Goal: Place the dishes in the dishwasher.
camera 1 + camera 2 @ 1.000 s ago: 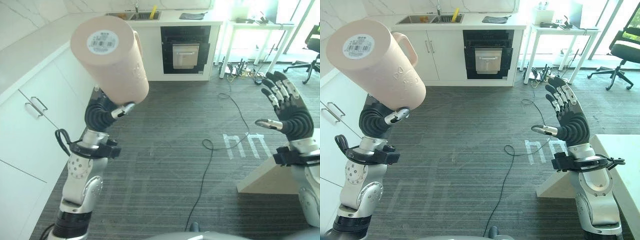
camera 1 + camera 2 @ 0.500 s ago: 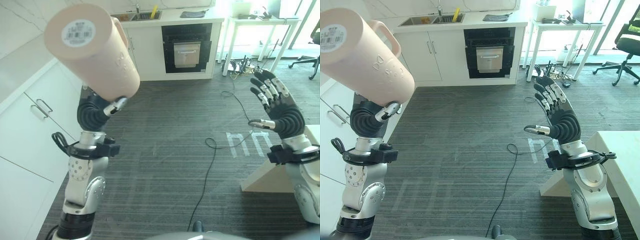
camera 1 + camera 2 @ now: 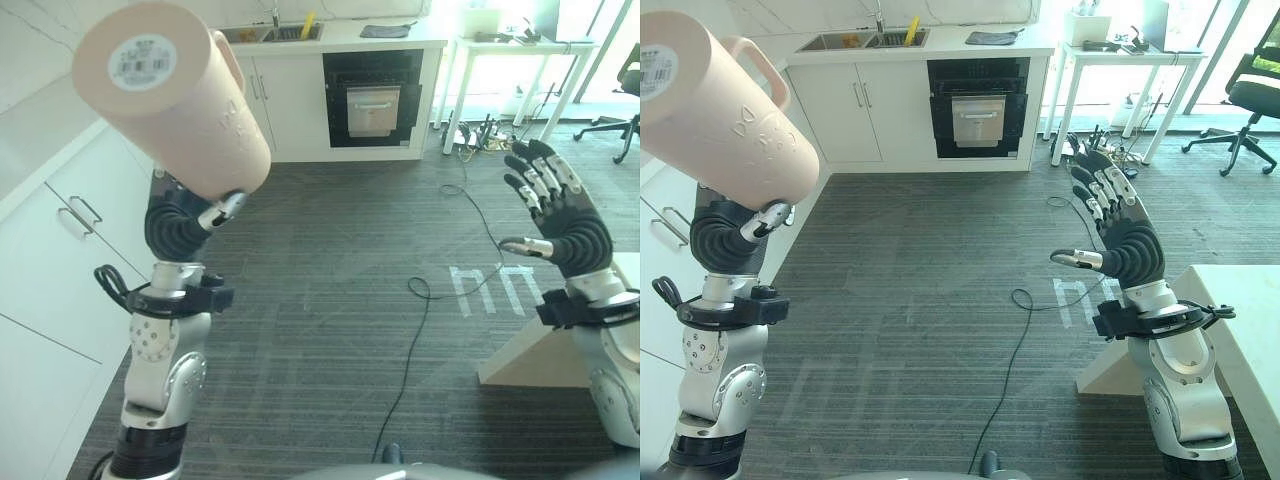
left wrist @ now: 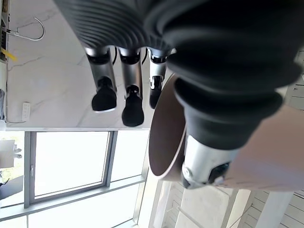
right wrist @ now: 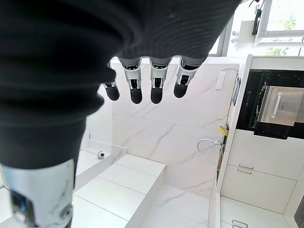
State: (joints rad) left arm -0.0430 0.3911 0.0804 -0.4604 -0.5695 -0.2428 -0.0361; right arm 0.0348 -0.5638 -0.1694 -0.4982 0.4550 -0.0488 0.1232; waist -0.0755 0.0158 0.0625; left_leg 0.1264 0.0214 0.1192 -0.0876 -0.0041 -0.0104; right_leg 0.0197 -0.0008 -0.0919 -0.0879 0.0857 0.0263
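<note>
Pitcher, pale pink with a handle, held aloft at the robot's left, base with a barcode label turned toward the camera; left hand grasps it at its lower open end, the thumb against the wall. Right hand raised at the right, released, fingers straight and spread, holding nothing. Behind: white counter with sink and a yellow item at it, built-in oven below, grey carpet floor.

Right eye view: same pitcher over the left hand; right hand open above the floor; white side table and an office chair beyond.

Left wrist view: thumb lies on the pitcher's outer wall at the rim; fingers straight beside the rim.

Right wrist view: fingers extended, empty.
</note>
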